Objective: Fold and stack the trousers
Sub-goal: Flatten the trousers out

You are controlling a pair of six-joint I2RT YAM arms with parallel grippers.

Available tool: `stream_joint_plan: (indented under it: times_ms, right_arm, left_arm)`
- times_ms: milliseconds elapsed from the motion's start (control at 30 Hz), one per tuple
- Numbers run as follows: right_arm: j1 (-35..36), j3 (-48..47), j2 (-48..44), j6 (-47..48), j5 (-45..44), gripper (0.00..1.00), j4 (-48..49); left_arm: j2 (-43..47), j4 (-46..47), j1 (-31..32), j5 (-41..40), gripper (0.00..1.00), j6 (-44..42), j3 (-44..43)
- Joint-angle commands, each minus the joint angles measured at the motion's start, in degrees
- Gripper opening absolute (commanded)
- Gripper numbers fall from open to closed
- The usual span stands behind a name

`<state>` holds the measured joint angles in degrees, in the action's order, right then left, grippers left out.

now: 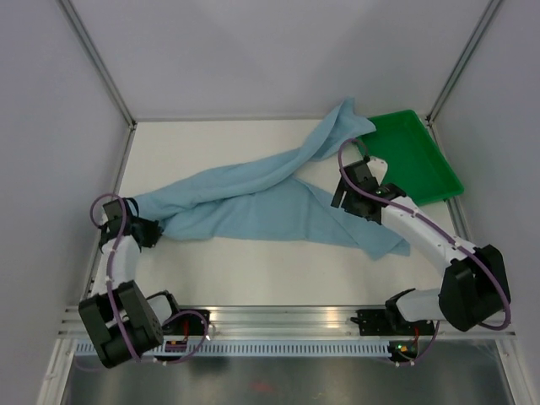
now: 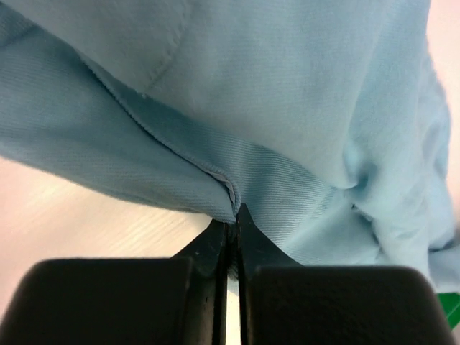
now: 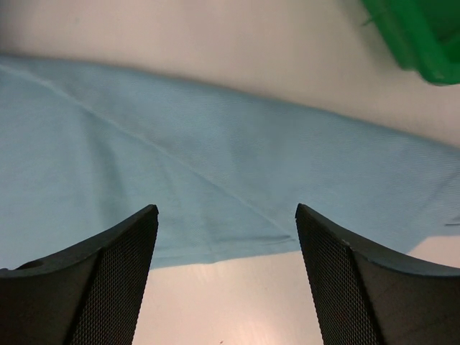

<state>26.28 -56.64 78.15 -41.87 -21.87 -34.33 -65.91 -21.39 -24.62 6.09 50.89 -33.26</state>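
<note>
trousers [image 1: 245, 207] pinched at edge in left tool [image 2: 231, 226], beneath spread right tool [image 3: 225, 213].

This looks like a robotics lab test cell, not a home or a shop. A bare white surface [image 1: 253, 270] is boxed in by plain pale panels [image 1: 278, 51] on the left, far and right sides, joined by slim metal posts [image 1: 96, 59]. Along the near edge runs an aluminium rail [image 1: 287, 314] carrying 2 robot arms, the left arm [image 1: 118, 257] and the right arm [image 1: 430, 236], with purple cables [image 1: 108, 196] looped along them. The only everyday items are a green plastic tray [image 1: 422, 160] and the trousers [image 1: 245, 202].
</note>
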Motion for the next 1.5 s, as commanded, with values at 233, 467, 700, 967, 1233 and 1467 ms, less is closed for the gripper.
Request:
stream_joint_plan:
  times_ms: [233, 467, 700, 967, 1233, 1467]
  right_arm:
    - [-15.56, -2.91, -4.77, 4.13, -1.15, 0.85, 1.1]
    - [-18.28, -18.4, 10.87, 11.19, -2.23, 0.88, 2.58]
    - [-14.09, -20.08, 17.21, 15.31, 14.84, 0.86, 13.67]
    - [-3.09, -10.36, 15.99, 21.04, 19.65, 0.77, 16.83]
    - [2.45, -3.92, 19.05, 20.95, 20.12, 0.3, 15.8]
    - [4.65, 0.29, 24.07, 20.6, 12.64, 0.08, 12.44]
  left_arm:
    - [11.6, -29.32, 1.33, 3.75, 0.02, -7.65, -4.1]
    - [10.71, -40.46, 1.5, 4.21, 0.02, -8.88, -7.87]
    - [10.98, -44.18, 3.26, 4.89, 0.25, -10.28, -13.85]
    - [11.86, -41.9, 4.32, 9.46, 0.85, -23.45, -25.44]
    - [10.19, -16.73, 4.49, 14.84, 0.32, -12.17, -18.97]
    - [5.89, -10.77, 5.73, 0.87, 0.1, -2.99, -13.67]
